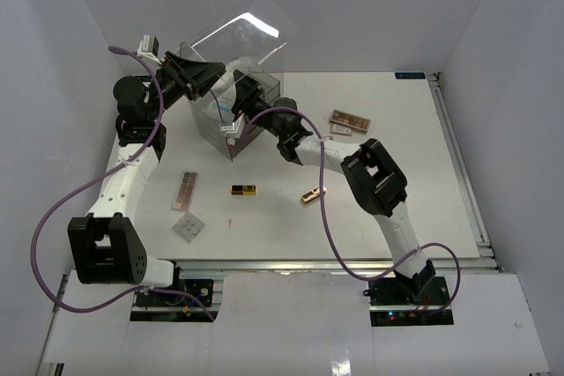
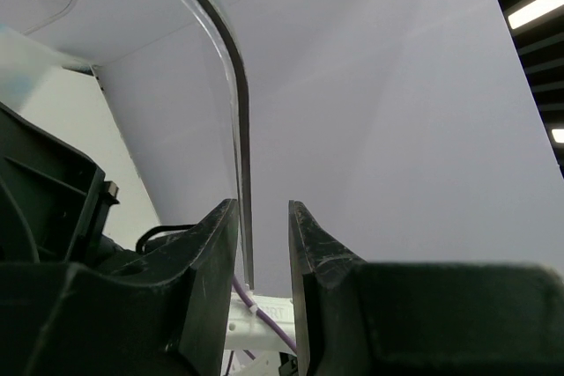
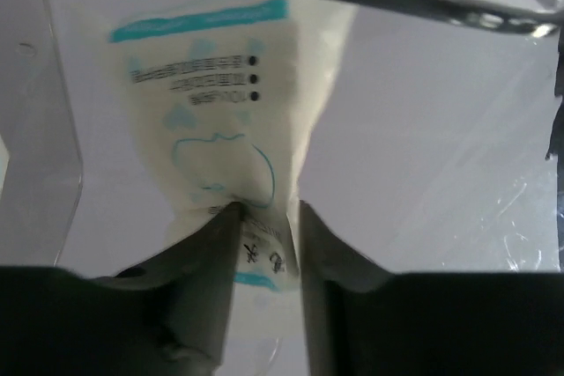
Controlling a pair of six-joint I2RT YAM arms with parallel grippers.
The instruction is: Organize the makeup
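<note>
My right gripper (image 1: 236, 103) is shut on a white-teal packet (image 3: 211, 121) and holds it inside the clear acrylic box (image 1: 264, 87); in the right wrist view the gripper (image 3: 264, 217) pinches the packet's lower end. My left gripper (image 1: 196, 72) is shut on the box's clear lid (image 1: 240, 34) and holds it raised; the lid's edge (image 2: 240, 129) runs between its fingers (image 2: 211, 253). On the table lie a pink palette (image 1: 185, 189), a grey square palette (image 1: 189, 227), two gold-black cases (image 1: 244, 189) (image 1: 312, 195) and brown palettes (image 1: 350, 120).
The box stands at the back left of the white table (image 1: 423, 182). White walls close in the left, back and right sides. A purple cable (image 1: 53, 217) loops off the left arm and another (image 1: 330, 235) off the right arm.
</note>
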